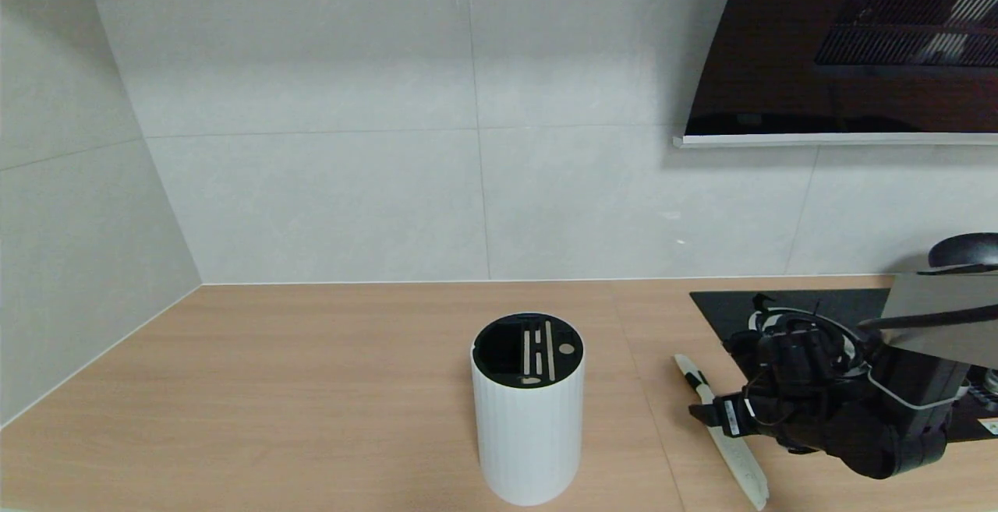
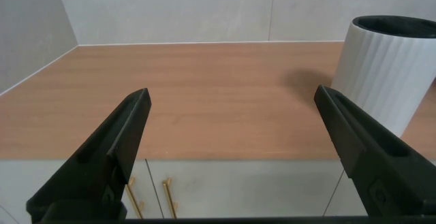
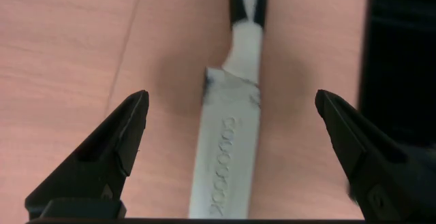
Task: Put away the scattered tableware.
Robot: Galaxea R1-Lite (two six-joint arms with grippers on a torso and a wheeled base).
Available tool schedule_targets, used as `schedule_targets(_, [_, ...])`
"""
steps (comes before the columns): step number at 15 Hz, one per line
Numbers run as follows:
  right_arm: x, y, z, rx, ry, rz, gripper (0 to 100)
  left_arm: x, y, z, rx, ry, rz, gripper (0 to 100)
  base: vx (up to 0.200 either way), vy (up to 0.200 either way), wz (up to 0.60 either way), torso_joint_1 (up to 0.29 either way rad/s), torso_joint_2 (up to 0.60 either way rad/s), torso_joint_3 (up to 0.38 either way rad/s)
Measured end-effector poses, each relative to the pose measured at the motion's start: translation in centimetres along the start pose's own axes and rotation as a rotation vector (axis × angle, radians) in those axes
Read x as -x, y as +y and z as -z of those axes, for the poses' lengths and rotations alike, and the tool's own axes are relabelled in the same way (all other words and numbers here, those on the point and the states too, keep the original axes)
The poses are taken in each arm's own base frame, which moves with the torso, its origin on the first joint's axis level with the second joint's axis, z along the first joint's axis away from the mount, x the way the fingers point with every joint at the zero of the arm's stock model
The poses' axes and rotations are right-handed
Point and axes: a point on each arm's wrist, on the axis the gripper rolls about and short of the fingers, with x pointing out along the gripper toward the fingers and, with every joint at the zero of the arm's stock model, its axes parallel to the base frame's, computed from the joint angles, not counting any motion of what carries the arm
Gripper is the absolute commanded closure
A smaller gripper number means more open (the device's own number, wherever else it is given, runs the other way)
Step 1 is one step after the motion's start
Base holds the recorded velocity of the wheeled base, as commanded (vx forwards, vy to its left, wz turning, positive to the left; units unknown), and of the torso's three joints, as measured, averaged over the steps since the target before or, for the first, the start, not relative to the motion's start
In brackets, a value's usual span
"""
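A white knife [image 1: 725, 434] with a black-banded handle lies flat on the wooden counter [image 1: 335, 387], to the right of a white ribbed utensil holder [image 1: 528, 411] with a black slotted top. My right gripper [image 1: 706, 412] hovers right over the knife, open. In the right wrist view the knife's blade [image 3: 228, 142] lies between the two spread fingers [image 3: 102, 159], apart from both. My left gripper [image 2: 231, 159] stands open off the counter's front edge, nothing between its fingers, with the holder [image 2: 385, 71] ahead on one side.
A black cooktop [image 1: 748, 305] lies at the right, with a dark rounded object above it. A dark range hood [image 1: 850, 52] hangs on the tiled wall. Cabinet doors with gold handles [image 2: 167, 197] sit below the counter edge. A side wall bounds the left.
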Motion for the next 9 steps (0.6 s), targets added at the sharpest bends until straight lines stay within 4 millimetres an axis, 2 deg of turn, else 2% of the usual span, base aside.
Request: schedule_targets(9, [-2.0,0.6,1.2,0.029,0.043,0.009,0,0.0,0.0,0.0,0.000,0.000,-0.001,0,0.000,0.000,0.00,0.000,0.00,0.000])
